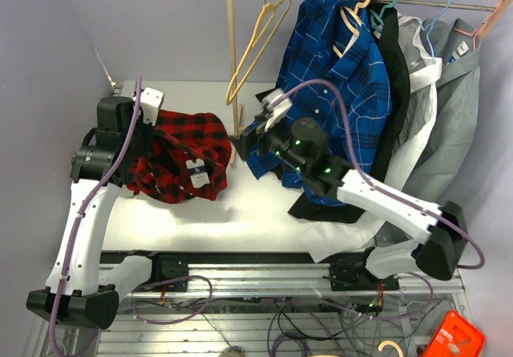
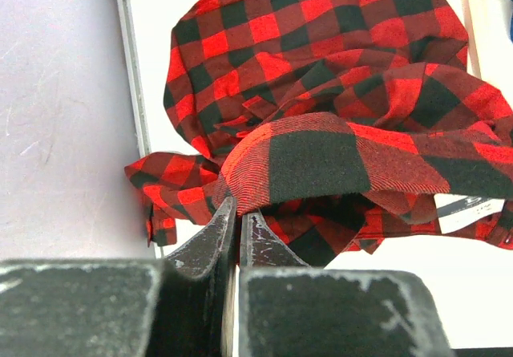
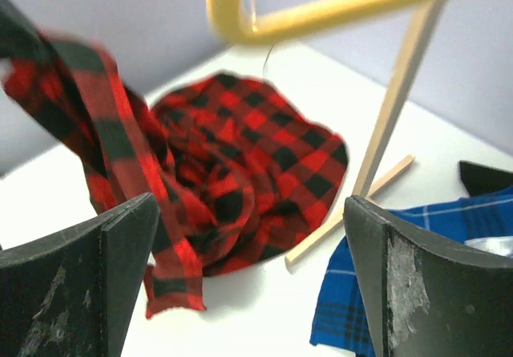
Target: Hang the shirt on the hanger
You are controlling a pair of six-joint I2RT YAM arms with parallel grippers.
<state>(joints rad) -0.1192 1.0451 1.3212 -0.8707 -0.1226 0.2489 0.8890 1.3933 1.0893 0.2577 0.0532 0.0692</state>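
One left arm bends up from its base and reaches over the table's [image 1: 264, 212] left end. The left gripper [image 2: 237, 217] is pinched tight on a fold of the shirt [image 1: 180, 152]. This single red-and-black plaid shirt lies crumpled on the white table, its white label [image 1: 196, 172] facing up. Right of it, the one bare hanger [image 1: 256, 44] hangs from the rail beside the wooden post [image 1: 233, 52]. The right arm stretches leftward and its right gripper [image 3: 248, 204] is spread wide, gripping nothing. One blue plaid shirt [image 1: 345, 76] hangs leftmost of the shirts on the rail.
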